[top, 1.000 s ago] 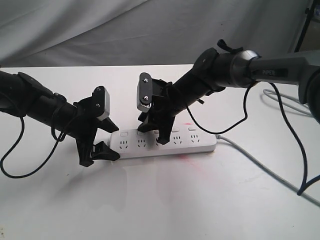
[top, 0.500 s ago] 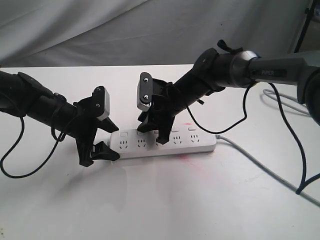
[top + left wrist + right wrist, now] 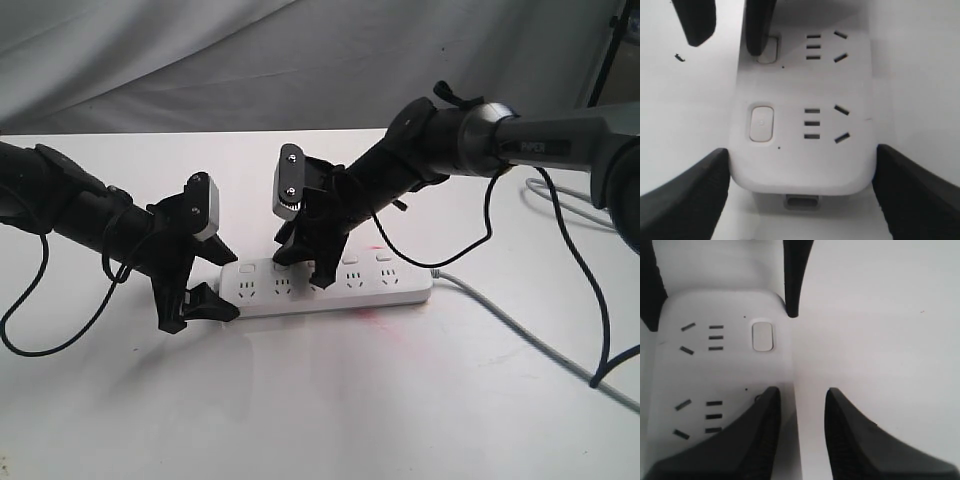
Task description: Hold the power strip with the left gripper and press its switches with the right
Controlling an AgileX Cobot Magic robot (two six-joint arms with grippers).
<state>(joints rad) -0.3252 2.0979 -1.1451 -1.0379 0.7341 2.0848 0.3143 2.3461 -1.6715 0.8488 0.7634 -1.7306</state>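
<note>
- Hold step is looking done. The left gripper [image 3: 231, 286] is straddling the free end of the power strip [image 3: 370, 288], with its near finger [image 3: 205, 303] on the near long side and the other on the far side. In the left wrist view both are sitting against the plastic, so I'm reading it as clamped on the strip.
- Strip is lying flat on the table [image 3: 330, 410], mid-scene, running left to right. The cord [image 3: 520, 336] is leaving the right end toward the near right.
- Press step is underway, not finished imo. The right gripper [image 3: 801, 392] is working the 2nd switch [image 3: 770, 52] from the held end, with one fingertip covering it. Can't tell if it's actually being pushed down.
- 1st switch [image 3: 761, 123] is sitting uncovered. There's no lamp or cue showing its state.
- The other switches [image 3: 351, 260] toward the cord end are sitting clear of the fingers and probably left to do.
- Right gripper's jaws are standing slightly apart with nothing between them. The spare finger is hanging past the strip's edge, over bare table.
- Left arm [image 3: 70, 205] is coming in low from the left, wrist angling down.
- Right arm [image 3: 560, 135] is reaching across from the far right, pitching steeply down over the strip.
</note>
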